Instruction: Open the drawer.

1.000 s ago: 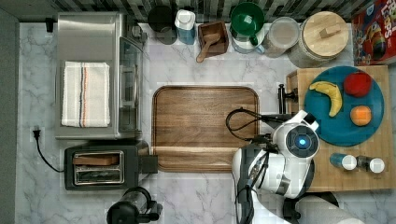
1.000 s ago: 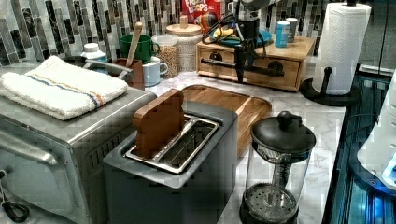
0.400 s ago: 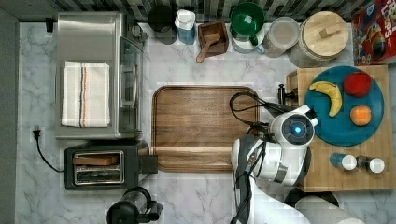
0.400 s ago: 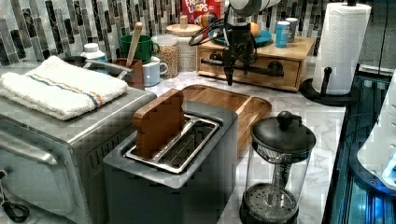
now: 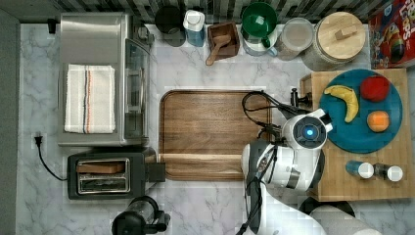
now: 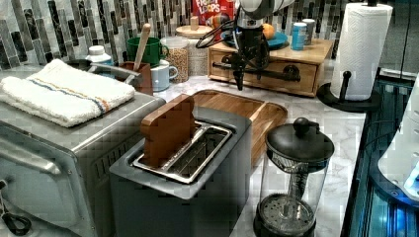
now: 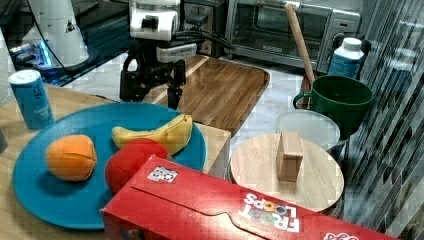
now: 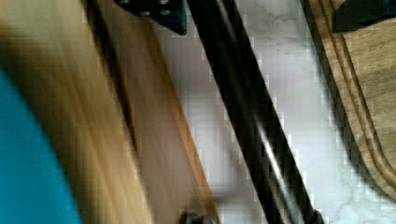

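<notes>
Tool (image 6: 240, 74): fingers spread, straddling the black bar handle (image 8: 252, 121).
Drawer (image 6: 262, 74): pale bamboo front directly behind the tool, apparently shut.
Nearby: brown wooden tray (image 5: 210, 132) beside the tool on the counter (image 5: 205, 66); blue plate (image 7: 75, 195) of fruit above the drawer.

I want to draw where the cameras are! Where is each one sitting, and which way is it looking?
Top view: above the counter, looking straight down; the arm shows by the tray.
Left view: low behind the toaster, facing the drawer; the end effector hangs there.
Right view: behind the plate, facing the tray; end effector shows.
Wrist view: on the wrist, looking down at the handle; fingertips show.
Left and right views share the end effector.
</notes>
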